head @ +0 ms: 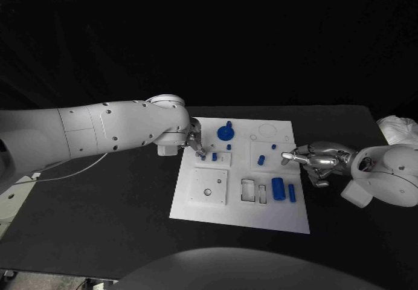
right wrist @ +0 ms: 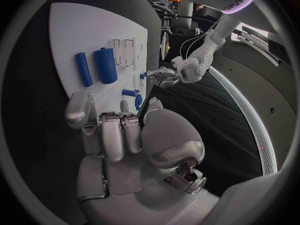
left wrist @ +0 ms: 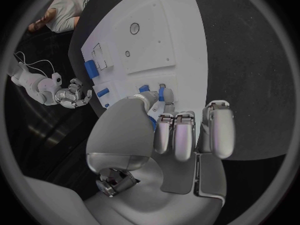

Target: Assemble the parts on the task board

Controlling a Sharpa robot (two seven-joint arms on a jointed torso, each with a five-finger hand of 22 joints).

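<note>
1. step in hand, by my reading: placing a small peg. left hand sits over the task board at about its 10 o'clock, fingertips down beside a small blue peg standing in the upper-left block.
2. left hand state: the left wrist view shows a short blue piece pinched at the fingertips, the other fingers curled alongside. looks clamped on that piece.
3. right hand hovers at the board's 3 o'clock edge, holding nothing that i can see, fingers loosely apart.
4. other parts on the board: blue knob at 12 o'clock, a small piece near centre, a large cylinder and a thin rod lying side by side at about 4 o'clock.
5. next move, as a guess: ease the pinched piece straight down into its hole; needs it kept upright, the fingers partly hide the seat.
6. surface: black table, matte. crumpled white cloth at the table's 2 o'clock corner.
7. room: dark.
</note>
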